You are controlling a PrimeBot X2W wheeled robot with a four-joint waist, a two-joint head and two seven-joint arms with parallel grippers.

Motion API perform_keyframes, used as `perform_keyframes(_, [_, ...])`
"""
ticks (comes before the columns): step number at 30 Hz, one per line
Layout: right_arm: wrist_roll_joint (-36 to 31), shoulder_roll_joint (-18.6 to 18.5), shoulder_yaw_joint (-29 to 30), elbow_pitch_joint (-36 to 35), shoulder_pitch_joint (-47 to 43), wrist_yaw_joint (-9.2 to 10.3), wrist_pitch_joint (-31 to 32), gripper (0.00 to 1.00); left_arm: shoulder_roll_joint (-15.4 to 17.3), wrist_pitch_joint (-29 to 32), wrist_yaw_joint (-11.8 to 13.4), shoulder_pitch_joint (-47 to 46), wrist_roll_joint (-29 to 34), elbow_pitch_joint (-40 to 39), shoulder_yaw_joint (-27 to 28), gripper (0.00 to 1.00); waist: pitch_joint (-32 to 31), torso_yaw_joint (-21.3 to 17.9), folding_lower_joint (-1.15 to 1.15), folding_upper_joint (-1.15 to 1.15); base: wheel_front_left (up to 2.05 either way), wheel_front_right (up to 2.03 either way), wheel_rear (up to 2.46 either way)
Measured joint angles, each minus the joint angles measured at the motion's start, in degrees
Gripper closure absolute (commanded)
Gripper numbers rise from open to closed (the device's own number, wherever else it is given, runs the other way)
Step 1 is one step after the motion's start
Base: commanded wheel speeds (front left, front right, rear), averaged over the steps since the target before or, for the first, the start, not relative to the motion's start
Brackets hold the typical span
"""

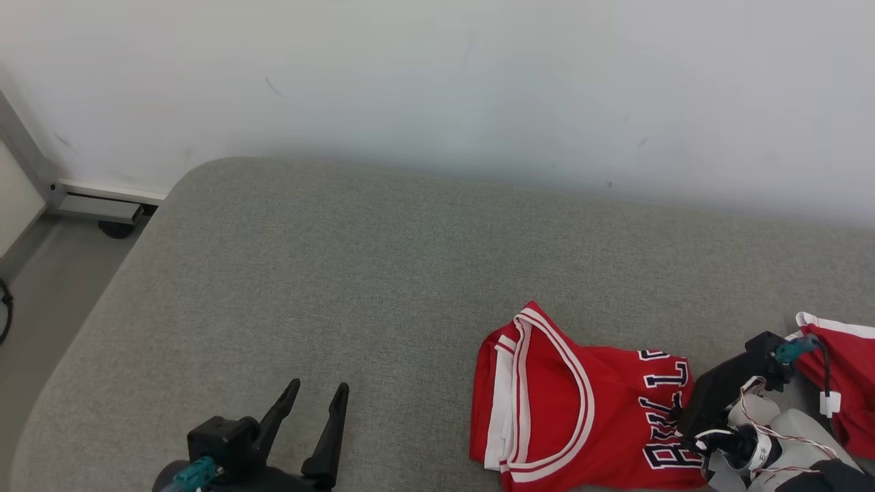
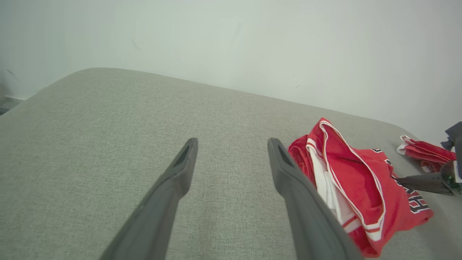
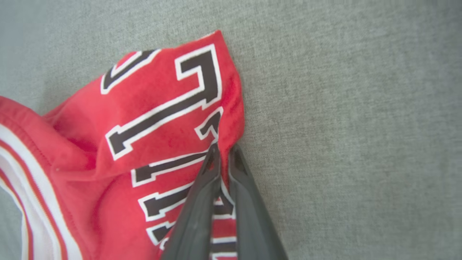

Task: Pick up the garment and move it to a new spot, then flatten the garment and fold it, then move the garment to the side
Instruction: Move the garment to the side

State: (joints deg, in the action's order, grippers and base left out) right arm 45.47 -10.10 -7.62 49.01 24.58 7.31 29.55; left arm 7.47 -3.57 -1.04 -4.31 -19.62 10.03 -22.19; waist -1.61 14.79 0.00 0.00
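Note:
The garment [image 1: 581, 403] is a red basketball jersey with white trim and dark lettering, crumpled at the front right of the grey cushion [image 1: 383, 273]. My right gripper [image 3: 223, 153] is shut on the garment [image 3: 151, 137], pinching a fold by its lettered right edge. In the head view the right arm's dark wrist [image 1: 731, 393] covers that edge. My left gripper [image 1: 316, 396] stands open near the front left, fingers apart over bare fabric with nothing between them. From the left wrist, the garment [image 2: 357, 187] lies just right of my left gripper [image 2: 232, 144].
Another red cloth [image 1: 844, 376] with white trim lies at the far right edge of the cushion. A pale wall [image 1: 437, 82] runs behind the cushion. Beyond its left edge lie floor and a metal frame [image 1: 89, 201].

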Motion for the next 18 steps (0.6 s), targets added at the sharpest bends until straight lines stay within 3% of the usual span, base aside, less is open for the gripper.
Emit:
perform_keyframes(4, [-3.7, -0.75, -4.03, -0.14, 1.9, -0.24, 1.76, 1.0, 0.09, -0.08, 0.09, 0.06, -0.1, 0.51, 0.9, 0.0, -0.5, -0.03, 0.0, 0.0, 0.0, 0.0, 0.0])
perform_keyframes(18, [-4.99, -1.54, -7.51, -7.3, 5.36, -1.56, 7.56, 1.0, -0.59, -1.35, 0.09, 1.29, -1.04, 2.46, 0.76, 0.0, -4.99, -1.5, 0.0, 0.0, 0.0, 0.0, 0.0])
